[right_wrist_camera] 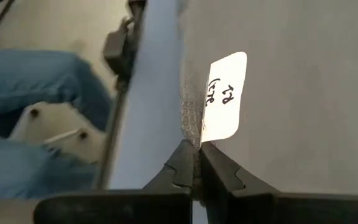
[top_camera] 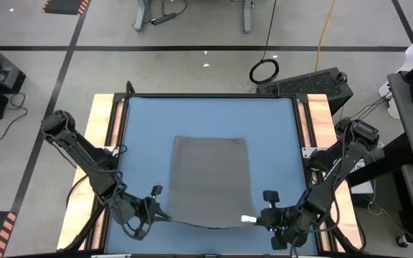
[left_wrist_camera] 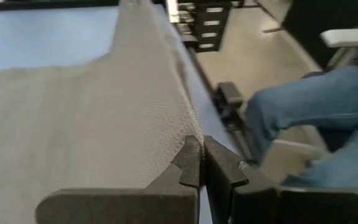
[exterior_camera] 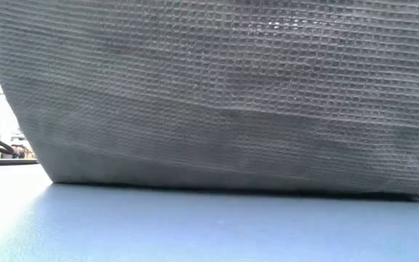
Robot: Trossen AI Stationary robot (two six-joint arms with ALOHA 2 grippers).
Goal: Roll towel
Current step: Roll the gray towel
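Observation:
The grey-brown towel (top_camera: 210,172) lies on the blue tabletop (top_camera: 142,136) with its far part flat and its near edge raised off the table. My left gripper (top_camera: 154,210) is shut at the towel's near left corner. My right gripper (top_camera: 262,217) is shut at the near right corner, beside the small white tag (right_wrist_camera: 224,96). In the low view the raised towel (exterior_camera: 217,94) fills the picture, and its lower part meets the table. My left gripper pinches the towel's near edge at its left corner (left_wrist_camera: 188,127) between its two fingertips, coming from the left side and slanting down. That edge is lifted clear and runs nearly straight toward the other gripper. My right gripper pinches the towel's near edge (right_wrist_camera: 190,127) right beside the white tag, between its two fingertips, slanting down from the right side. The corner is lifted clear of the table while the towel's far part stays on it.
Wooden rails (top_camera: 105,122) run along the table's left and right sides. A person's legs in blue jeans (left_wrist_camera: 316,106) show just beyond the table's near edge. Bare blue tabletop lies to the left, right and far side of the towel.

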